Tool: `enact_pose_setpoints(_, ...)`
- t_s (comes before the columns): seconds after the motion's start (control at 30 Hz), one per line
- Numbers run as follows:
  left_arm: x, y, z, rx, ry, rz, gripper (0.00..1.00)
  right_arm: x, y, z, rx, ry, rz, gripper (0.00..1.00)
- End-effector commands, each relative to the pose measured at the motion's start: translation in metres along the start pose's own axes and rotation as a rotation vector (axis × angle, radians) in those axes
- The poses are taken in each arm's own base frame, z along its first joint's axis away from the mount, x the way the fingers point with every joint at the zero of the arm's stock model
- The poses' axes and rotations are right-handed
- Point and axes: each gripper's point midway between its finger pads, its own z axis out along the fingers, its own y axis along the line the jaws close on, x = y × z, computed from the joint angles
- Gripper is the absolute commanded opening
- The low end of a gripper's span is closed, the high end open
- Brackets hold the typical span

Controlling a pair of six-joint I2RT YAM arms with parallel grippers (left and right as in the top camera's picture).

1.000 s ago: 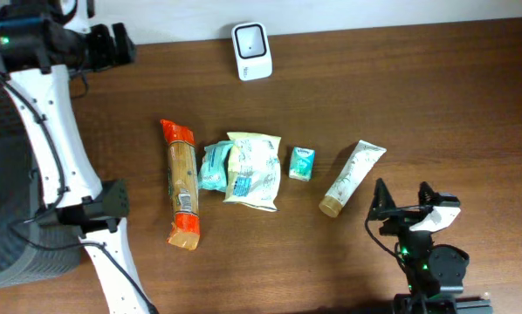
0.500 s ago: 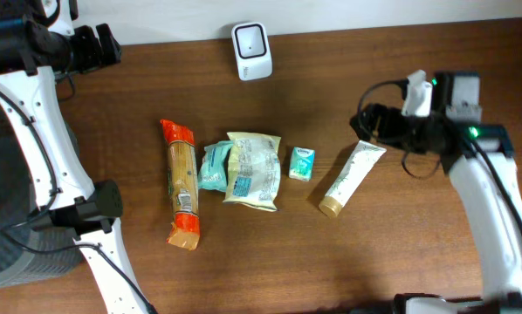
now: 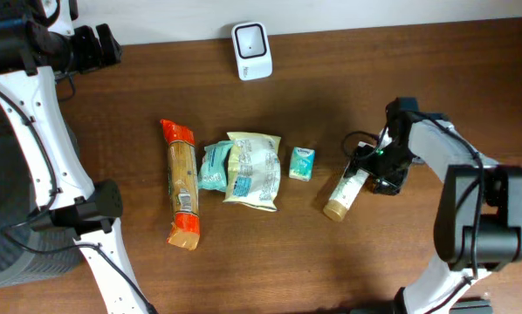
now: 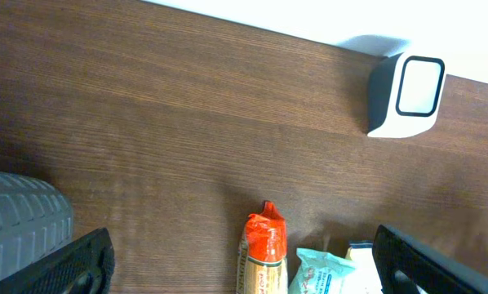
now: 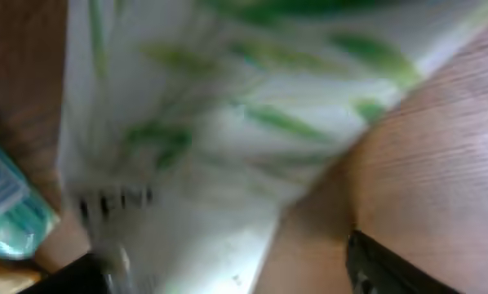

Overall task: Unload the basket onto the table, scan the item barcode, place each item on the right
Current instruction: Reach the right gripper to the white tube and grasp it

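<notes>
Where the right arm reaches in from the right edge of the overhead view, we see the right claw (image 3: 367, 171) low over the table (image 3: 436, 78), right of the frame's middle. It sits at the upper, flat end of the white tube (image 3: 339, 195) with green leaf print. The tube lies on the wood, slanting from that flat end down and left to its tan cap near the lower middle of the frame. We see the claw's dark fingers on either side of the tube's upper part, but we cannot tell whether they press on it or only straddle it. In the right wrist view, which is badly blurred, the tube fills most of the frame.

Just left of the tube lies a small teal box (image 3: 302, 163). Further left we see a white snack bag (image 3: 254, 170), a teal pouch (image 3: 212, 166) touching it, and a long packet with orange ends (image 3: 182, 185). The white scanner (image 3: 250, 51) stands at the top centre of the frame, well apart from the tube and the right claw.

At the upper left corner we find the left claw (image 3: 102, 45), far from the tube. In the left wrist view its fingers (image 4: 77, 261) sit at the two lower corners, spread wide.
</notes>
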Motion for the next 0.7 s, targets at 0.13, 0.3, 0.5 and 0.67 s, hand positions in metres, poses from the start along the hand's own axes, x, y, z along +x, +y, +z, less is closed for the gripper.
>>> enact_pose_setpoints(0.13, -0.001, 0.001, -0.004, -0.001, -0.01, 0.015, 0.99, -0.001, -0.005, 0.023, -0.014, -0.03, -0.011, 0.11)
enact_pose_setpoints(0.3, -0.001, 0.001, -0.004, -0.001, -0.01, 0.015, 0.99, -0.019, 0.005, -0.051, 0.217, -0.068, -0.147, 0.04)
enact_pose_setpoints(0.5, -0.001, 0.001, -0.004, -0.001, -0.01, 0.015, 0.99, -0.025, 0.037, -0.072, 0.781, -0.261, -0.4, 0.07)
enact_pose_setpoints(0.67, -0.001, 0.001, -0.004, -0.001, -0.01, 0.015, 0.99, -0.024, 0.027, -0.017, 0.88, -0.134, -0.454, 0.11)
